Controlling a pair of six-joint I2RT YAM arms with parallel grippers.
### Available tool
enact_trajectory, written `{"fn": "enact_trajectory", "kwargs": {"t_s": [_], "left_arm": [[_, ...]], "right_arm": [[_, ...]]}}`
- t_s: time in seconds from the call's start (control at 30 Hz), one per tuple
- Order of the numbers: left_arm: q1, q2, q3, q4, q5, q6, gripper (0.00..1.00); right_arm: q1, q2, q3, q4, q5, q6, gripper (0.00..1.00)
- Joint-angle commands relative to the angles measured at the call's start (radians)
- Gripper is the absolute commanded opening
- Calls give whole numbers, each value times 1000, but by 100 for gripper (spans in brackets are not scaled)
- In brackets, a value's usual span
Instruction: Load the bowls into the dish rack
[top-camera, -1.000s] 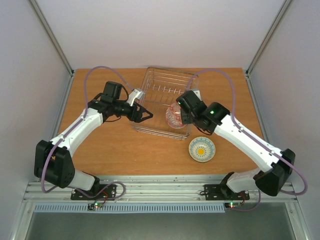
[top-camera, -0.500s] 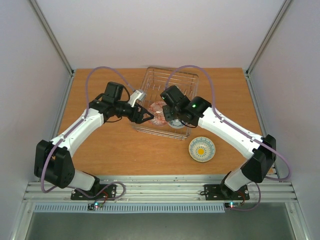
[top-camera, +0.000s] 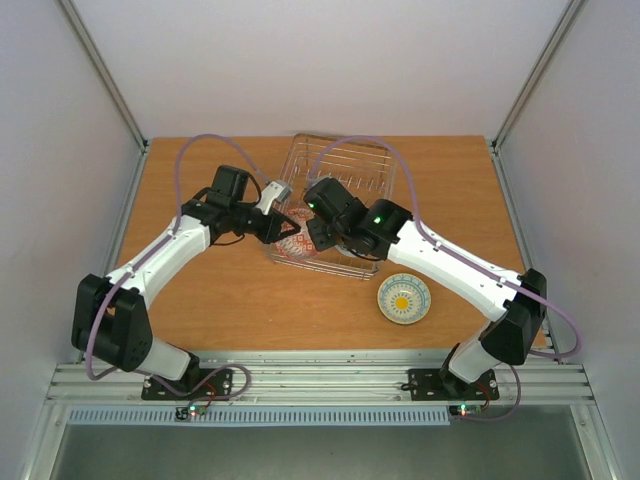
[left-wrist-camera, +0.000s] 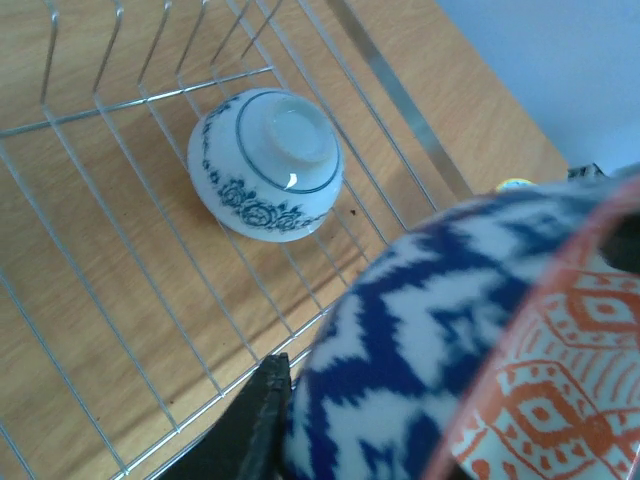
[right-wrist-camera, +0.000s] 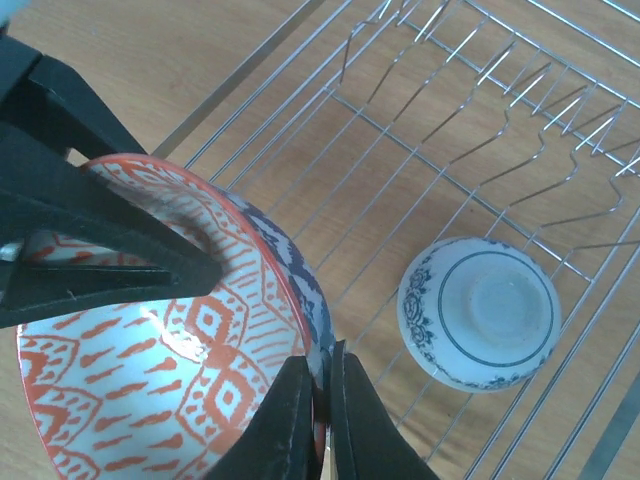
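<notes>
overhead view: two robot arms met above the near left corner of a wire dish rack (top-camera: 345, 180) on a wooden table (top-camera: 230, 300). between them was a red-and-blue bowl (right-wrist-camera: 170, 400), orange-red pattern inside, blue zigzag outside, apparently held just clear of the rack's wires.

the right gripper (right-wrist-camera: 322, 385) was clamped on the bowl's near rim, one finger inside and one outside. the left gripper (top-camera: 290, 226) reached in from the opposite side. its fingers (right-wrist-camera: 120, 265) straddled the far rim, one across the red inside and one against the blue wall. whether they were pinching tight could not be told.

the bowl lay directly between the two grips, its width running from one gripper to the other. the rack's upright prongs stood beyond it, toward the far side, so any seating move would likely go away from the arm bases.

an upturned blue floral bowl (right-wrist-camera: 480, 312) rested on the rack floor nearby. a yellow bowl (top-camera: 404, 299) sat on the table, outside the rack, nearer the right arm.
</notes>
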Motion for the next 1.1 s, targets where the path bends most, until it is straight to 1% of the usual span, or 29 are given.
{"fn": "enact_trajectory", "kwargs": {"t_s": [0.0,0.07,0.1,0.17,0.2,0.23,0.27,0.3,0.33,0.37,0.4,0.43,0.5,0.6,0.77,0.83,0.93,1.07], "left_arm": [[-8,10,-11,26,19,30,13],[-8,10,-11,25,15,33,4],[-8,10,-11,24,12,32,1],[-8,10,-11,24,11,36,0],[-8,9,-12,22,15,39,0],[-8,9,-13,22,18,41,1],[-8,6,-16,25,24,43,1],[-8,4,-21,32,32,50,1],[-7,-1,-28,42,39,52,1],[-6,-6,-36,51,53,54,1],[-6,-9,-42,58,67,58,0],[-6,-13,-47,65,81,62,0],[-6,-22,-57,77,110,68,1],[-5,-34,-75,100,151,76,0],[6,-37,-98,135,266,75,0],[9,-34,-101,139,315,76,1],[21,-31,-104,142,391,78,0],[34,-27,-117,156,490,84,1]], "right_arm": [[-4,12,37,37,38,2,1],[-4,12,36,35,41,3,1],[-3,12,34,33,43,4,1],[-4,4,25,35,46,7,2],[-5,-4,16,36,48,9,4],[-4,-14,4,42,47,10,9],[-4,-30,-16,53,41,12,18],[-4,-51,-40,71,29,12,29],[-4,-77,-72,96,9,13,46],[-3,-105,-106,125,-13,14,58],[-4,-135,-138,151,-39,13,67],[-4,-163,-168,173,-66,14,73],[-4,-215,-216,201,-111,18,82],[-8,-286,-297,248,-197,36,87],[-33,-366,-421,356,-411,90,89],[-45,-380,-449,380,-467,112,89],[-61,-394,-488,412,-525,132,89],[-65,-403,-531,458,-544,178,89]]}}
